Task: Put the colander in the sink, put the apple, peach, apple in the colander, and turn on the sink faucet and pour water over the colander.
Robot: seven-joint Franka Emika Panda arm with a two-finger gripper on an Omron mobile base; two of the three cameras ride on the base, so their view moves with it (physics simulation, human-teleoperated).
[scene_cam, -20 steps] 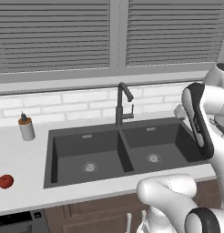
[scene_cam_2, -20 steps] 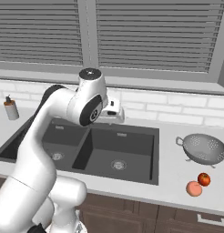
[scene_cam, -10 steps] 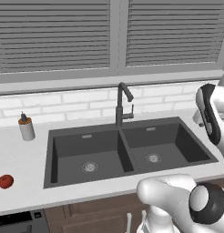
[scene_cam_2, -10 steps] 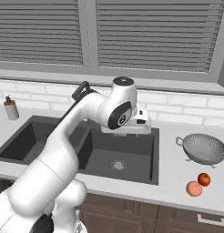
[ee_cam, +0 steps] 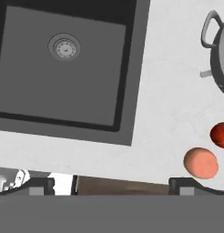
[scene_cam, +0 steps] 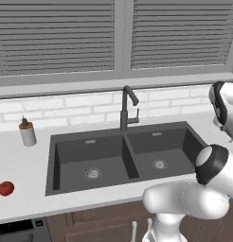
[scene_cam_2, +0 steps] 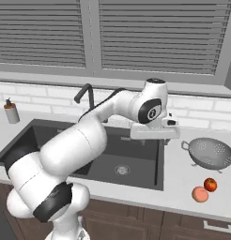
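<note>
Reaching for the colander (scene_cam_2: 211, 153) on the tabletop (scene_cam_2: 183, 187) right of the sink (scene_cam_2: 136, 161), I hold the gripper (scene_cam_2: 155, 132) wide open, planning a rim grasp clear of the peach (scene_cam_2: 200, 194).

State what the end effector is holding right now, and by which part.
Nothing: the end effector is open and empty above the white counter, beside the dark sink.
</note>
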